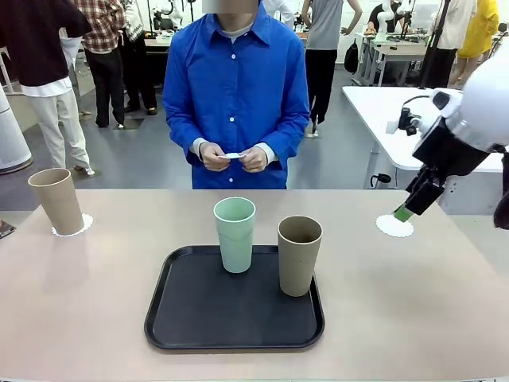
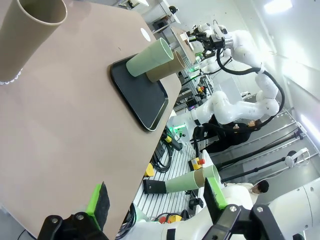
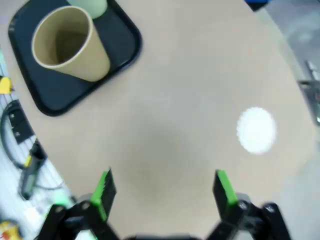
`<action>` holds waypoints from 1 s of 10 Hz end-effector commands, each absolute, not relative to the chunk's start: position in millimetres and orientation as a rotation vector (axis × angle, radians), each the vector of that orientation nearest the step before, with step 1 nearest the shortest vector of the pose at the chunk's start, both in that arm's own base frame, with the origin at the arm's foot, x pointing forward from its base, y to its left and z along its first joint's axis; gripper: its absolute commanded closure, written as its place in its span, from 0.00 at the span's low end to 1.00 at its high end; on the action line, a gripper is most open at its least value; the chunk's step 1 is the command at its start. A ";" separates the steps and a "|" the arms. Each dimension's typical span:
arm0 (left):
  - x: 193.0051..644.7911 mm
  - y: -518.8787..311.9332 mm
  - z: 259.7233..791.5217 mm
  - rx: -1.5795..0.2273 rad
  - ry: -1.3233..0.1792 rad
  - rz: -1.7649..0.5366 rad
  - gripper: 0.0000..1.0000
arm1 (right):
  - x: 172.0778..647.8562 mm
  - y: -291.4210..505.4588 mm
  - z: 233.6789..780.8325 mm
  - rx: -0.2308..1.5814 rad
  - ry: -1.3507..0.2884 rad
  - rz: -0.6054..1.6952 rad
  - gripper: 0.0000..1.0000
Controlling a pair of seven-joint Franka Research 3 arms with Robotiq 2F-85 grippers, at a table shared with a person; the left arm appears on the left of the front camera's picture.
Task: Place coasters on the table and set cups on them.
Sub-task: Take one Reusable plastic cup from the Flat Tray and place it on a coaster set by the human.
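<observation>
Spread wide at right pincer [image 3: 163,176], above table [image 3: 175,100] near a bare coaster [image 3: 256,129]. Also spread wide at left pincer [image 2: 155,186].

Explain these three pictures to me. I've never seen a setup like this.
Two white robot arms share a table with a person. The front picture looks across it at the person; the other two come from a camera on each arm's wrist, looking along its green-padded fingers. The left gripper and right gripper are open, holding nothing. On the table: a black tray carrying a mint cup and a tan cup, a second tan cup standing on a white coaster, and a bare coaster near the right gripper. The person's hands hold something small and white.
</observation>
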State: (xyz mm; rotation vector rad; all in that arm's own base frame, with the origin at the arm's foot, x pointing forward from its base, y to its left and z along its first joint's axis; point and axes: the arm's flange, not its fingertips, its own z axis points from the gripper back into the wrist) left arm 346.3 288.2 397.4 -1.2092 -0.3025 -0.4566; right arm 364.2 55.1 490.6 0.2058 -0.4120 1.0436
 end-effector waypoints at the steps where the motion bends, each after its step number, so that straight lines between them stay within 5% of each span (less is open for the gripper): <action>1: 345.6 289.1 398.6 -1.207 -0.303 -0.452 0.00 | 363.2 25.0 475.5 0.525 -0.567 1.174 0.00; 5: 345.6 289.1 398.6 -1.207 -0.303 -0.452 0.00 | 374.0 7.3 426.3 0.737 -0.851 1.183 0.00; 10: 345.6 289.1 398.6 -1.207 -0.303 -0.452 0.00 | 371.3 17.5 369.1 0.795 -0.908 1.345 0.00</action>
